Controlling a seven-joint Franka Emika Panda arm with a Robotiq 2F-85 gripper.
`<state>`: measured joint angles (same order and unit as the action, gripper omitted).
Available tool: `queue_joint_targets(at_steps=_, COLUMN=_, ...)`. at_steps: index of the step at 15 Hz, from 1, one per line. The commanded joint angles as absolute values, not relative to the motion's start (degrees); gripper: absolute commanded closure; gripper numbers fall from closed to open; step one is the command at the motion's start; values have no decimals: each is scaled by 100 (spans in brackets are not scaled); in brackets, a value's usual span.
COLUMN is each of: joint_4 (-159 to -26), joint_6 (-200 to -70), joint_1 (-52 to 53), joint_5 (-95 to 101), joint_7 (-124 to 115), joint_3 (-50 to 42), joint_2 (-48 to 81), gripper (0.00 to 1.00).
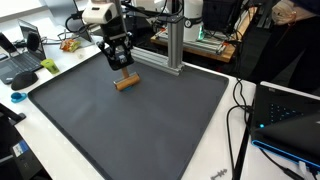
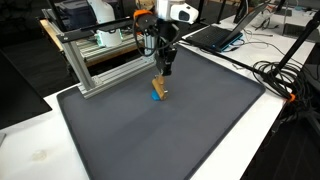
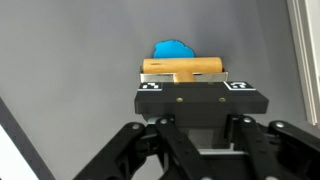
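My gripper (image 1: 122,68) (image 2: 163,70) points down over the far part of the dark grey mat (image 1: 130,125) (image 2: 175,135). Its jaws stand half shut on the stem of a small wooden T-shaped piece (image 1: 126,83) (image 2: 158,87). In the wrist view the gripper (image 3: 190,86) fills the lower half. The wooden piece's crossbar (image 3: 183,67) lies level just beyond the fingertips. A blue part (image 3: 172,48) (image 2: 156,97) shows past the bar, down at the mat. Whether the wooden piece rests on the mat or hangs just above it I cannot tell.
An aluminium frame (image 1: 168,45) (image 2: 92,55) stands on the mat's far edge, close behind the gripper. Laptops (image 1: 22,62) (image 2: 215,35) (image 1: 290,110) and cables (image 2: 285,80) lie on the white table around the mat.
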<state>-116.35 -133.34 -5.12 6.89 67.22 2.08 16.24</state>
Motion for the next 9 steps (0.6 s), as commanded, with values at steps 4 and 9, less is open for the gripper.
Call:
queue_joint_targets(at_steps=4, joint_4=-11664, joint_6=-13578, joint_1=-501, joint_5=566, joint_7=6928, joint_3=291, joint_2=1863, gripper=78)
queue_joint_targets(at_steps=9, joint_4=-11666, joint_6=-13552, joint_1=-493, joint_5=557, joint_7=6953, joint_3=307, joint_2=1856, gripper=78)
